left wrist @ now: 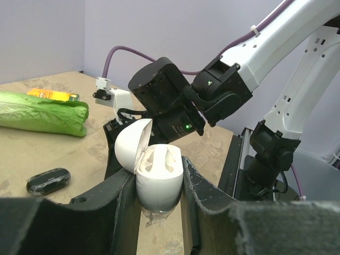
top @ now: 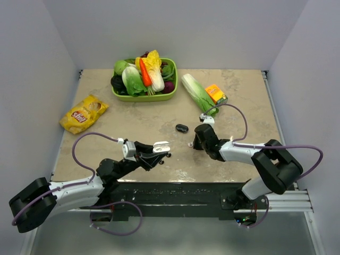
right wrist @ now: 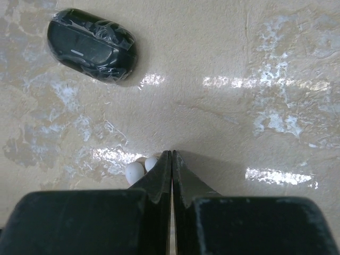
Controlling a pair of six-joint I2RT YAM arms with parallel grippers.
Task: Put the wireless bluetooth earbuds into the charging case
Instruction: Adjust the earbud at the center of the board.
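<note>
My left gripper (top: 162,148) is shut on a white charging case (top: 161,146) and holds it above the table with its lid open. In the left wrist view the case (left wrist: 158,186) sits upright between the fingers (left wrist: 199,186), and its two wells look empty. My right gripper (top: 193,143) is shut, tips down at the table. In the right wrist view the gripper (right wrist: 171,154) has two tiny white earbuds (right wrist: 136,171) lying on the table against its left finger, not between the jaws. A black closed case (right wrist: 91,44) lies ahead to the left. Two black earbuds show by the left gripper.
The black case (top: 182,128) lies between the arms, also in the left wrist view (left wrist: 48,180). A green basket (top: 139,98) of vegetables stands at the back. A yellow chips bag (top: 83,113) lies left. A cabbage (top: 195,91) and an orange carton (top: 215,93) lie at the back right.
</note>
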